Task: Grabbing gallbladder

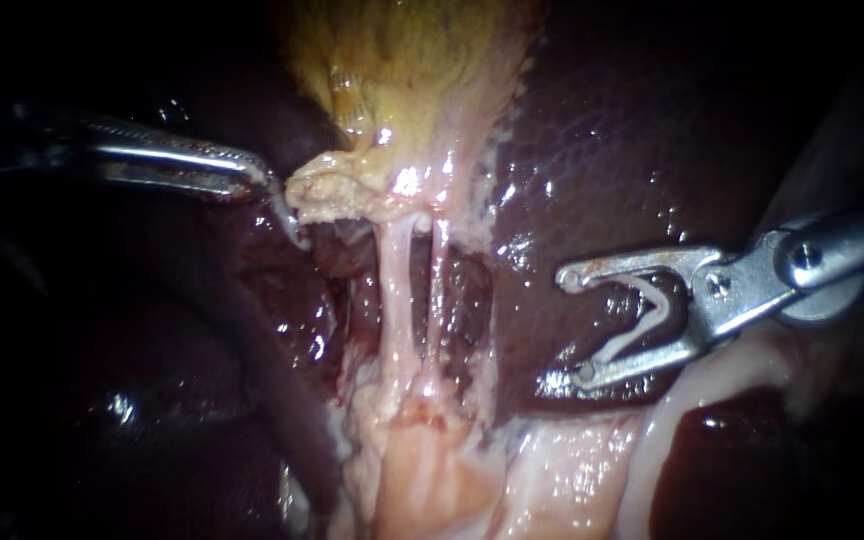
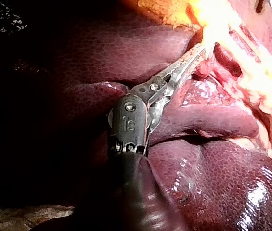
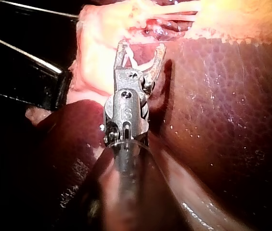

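Left end effector [image 1: 264, 184] on gallbladder [image 1: 407, 90] edge

This is a surgical lab, seen close up. Wet dark-red liver [image 1: 632, 130] and a yellowish gallbladder [image 1: 402, 80] glisten under a spot of light amid darkness. Pale tubes [image 1: 392, 280] stretch taut below. The slender steel left instrument [image 1: 264, 186] and right instrument [image 1: 572, 325] reach in, the latter bearing a white clip [image 1: 642, 320].

Endoscope light pools at centre, glaring white off the wet gallbladder [image 1: 402, 90] and liver [image 1: 612, 150]. The edges fall to black, dimming the left instrument [image 1: 265, 184]. The right instrument [image 1: 574, 326] and clip [image 1: 664, 308] gleam. Wrist views burn out ahead of each instrument.
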Controlling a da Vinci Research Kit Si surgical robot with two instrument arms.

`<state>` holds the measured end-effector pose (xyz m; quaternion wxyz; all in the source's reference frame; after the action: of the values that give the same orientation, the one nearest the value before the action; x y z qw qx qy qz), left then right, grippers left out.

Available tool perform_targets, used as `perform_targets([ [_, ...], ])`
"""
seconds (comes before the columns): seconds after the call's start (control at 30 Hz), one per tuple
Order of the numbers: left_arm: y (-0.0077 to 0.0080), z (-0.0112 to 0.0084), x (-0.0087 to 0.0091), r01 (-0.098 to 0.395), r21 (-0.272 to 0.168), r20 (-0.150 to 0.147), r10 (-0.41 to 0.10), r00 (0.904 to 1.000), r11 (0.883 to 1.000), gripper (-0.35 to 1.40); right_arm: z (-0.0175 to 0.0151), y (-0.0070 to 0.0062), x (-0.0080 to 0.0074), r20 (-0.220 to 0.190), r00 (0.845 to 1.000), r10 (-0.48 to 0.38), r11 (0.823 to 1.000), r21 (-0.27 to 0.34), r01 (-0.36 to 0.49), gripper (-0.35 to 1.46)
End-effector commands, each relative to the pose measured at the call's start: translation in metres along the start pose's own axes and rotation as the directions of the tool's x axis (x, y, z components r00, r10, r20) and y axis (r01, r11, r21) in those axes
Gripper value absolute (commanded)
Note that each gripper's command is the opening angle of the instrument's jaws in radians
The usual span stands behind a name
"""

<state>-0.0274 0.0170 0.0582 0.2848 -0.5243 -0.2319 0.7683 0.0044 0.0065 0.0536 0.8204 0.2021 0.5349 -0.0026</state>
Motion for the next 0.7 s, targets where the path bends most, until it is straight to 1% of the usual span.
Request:
perform_targets([
  [0.03, 0.0000, 0.0000, 0.0000, 0.000, -0.001, 0.000, 0.000, 1.0000, 1.000, -0.35, 0.0000, 0.0000, 0.0000, 0.000, 1.000, 0.000, 1.000, 0.000, 0.000, 0.47],
  [0.37, 0.0002, 0.0000, 0.0001, 0.000, -0.004, 0.000, 0.000, 1.0000, 1.000, -0.35, 0.0000, 0.0000, 0.0000, 0.000, 1.000, 0.000, 1.000, 0.000, 0.000, 0.47],
  [0.43, 0.0003, 0.0001, 0.0002, -0.005, 0.021, -0.001, 0.005, 1.0000, 1.000, -0.35, 0.0000, 0.0000, 0.0000, 0.000, 1.000, 0.000, 1.000, 0.000, 0.000, 0.47],
  [0.47, 0.0003, 0.0002, 0.0003, -0.017, 0.024, -0.009, 0.017, 0.9998, 1.000, -0.30, 0.0000, 0.0000, 0.0000, 0.000, 1.000, 0.000, 1.000, 0.000, 0.000, 0.47],
  [0.53, 0.0005, 0.0003, 0.0004, -0.034, 0.026, -0.011, 0.035, 0.9993, 0.999, 0.05, 0.0000, 0.0000, 0.0000, 0.000, 1.000, 0.000, 1.000, 0.000, 0.000, 0.47],
  [0.63, 0.0007, 0.0008, 0.0006, -0.051, 0.029, -0.011, 0.051, 0.9986, 0.998, 0.36, 0.0000, 0.0000, 0.0000, 0.000, 1.000, 0.000, 1.000, 0.000, 0.000, 0.47],
  [0.67, 0.0007, 0.0010, 0.0006, -0.051, 0.030, -0.011, 0.051, 0.9986, 0.998, 0.44, 0.0000, 0.0000, 0.0000, 0.000, 1.000, 0.000, 1.000, 0.000, 0.000, 0.47],
  [0.7, 0.0007, 0.0012, 0.0007, -0.057, 0.031, -0.011, 0.057, 0.9983, 0.998, 0.47, 0.0000, 0.0000, 0.0000, 0.000, 1.000, 0.000, 1.000, 0.000, 0.000, 0.47],
])
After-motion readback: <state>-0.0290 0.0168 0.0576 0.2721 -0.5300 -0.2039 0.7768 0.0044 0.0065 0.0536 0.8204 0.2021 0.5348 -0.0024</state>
